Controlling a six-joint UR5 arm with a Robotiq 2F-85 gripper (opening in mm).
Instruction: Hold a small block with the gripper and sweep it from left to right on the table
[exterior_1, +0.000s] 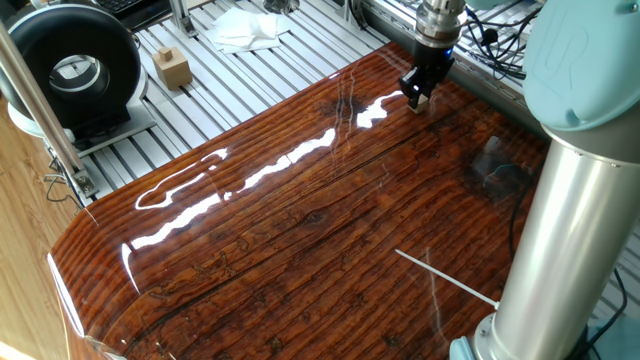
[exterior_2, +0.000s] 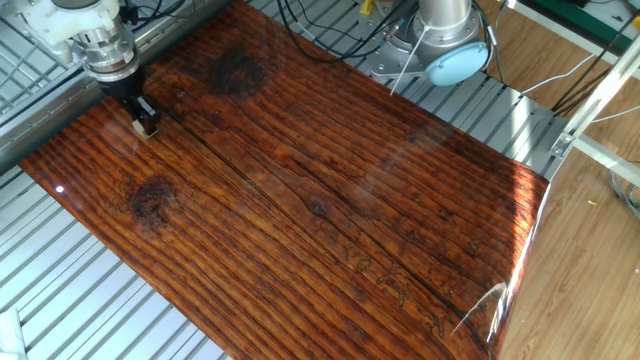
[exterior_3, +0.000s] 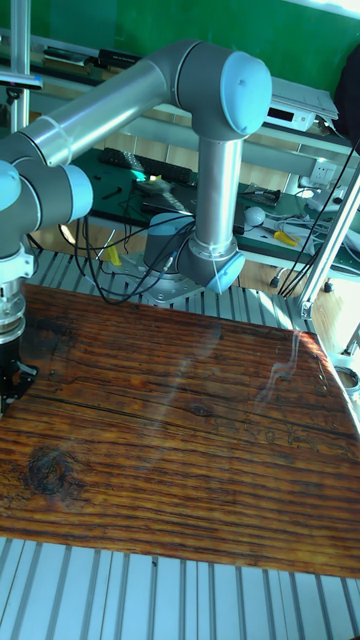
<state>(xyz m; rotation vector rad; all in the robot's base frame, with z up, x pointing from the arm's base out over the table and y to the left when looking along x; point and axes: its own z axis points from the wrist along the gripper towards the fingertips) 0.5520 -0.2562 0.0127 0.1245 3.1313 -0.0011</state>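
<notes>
The gripper (exterior_1: 417, 98) stands upright at one far corner of the glossy reddish-brown table (exterior_1: 300, 230), fingertips down at the board. Its black fingers are shut on the small block (exterior_2: 147, 126), a tiny pale cube that shows between the tips just at the wood surface. In the other fixed view the gripper (exterior_2: 145, 122) is at the top left of the table (exterior_2: 330, 200). In the tall fixed view the gripper (exterior_3: 8, 385) sits at the left edge, partly cut off, and the block cannot be made out there.
A larger tan wooden block (exterior_1: 172, 67), a black round device (exterior_1: 75, 70) and a white cloth (exterior_1: 245, 28) lie on the ribbed aluminium frame beyond the board. The arm's thick column (exterior_1: 560, 200) rises at the right; its base (exterior_2: 445, 40) and cables lie behind the table.
</notes>
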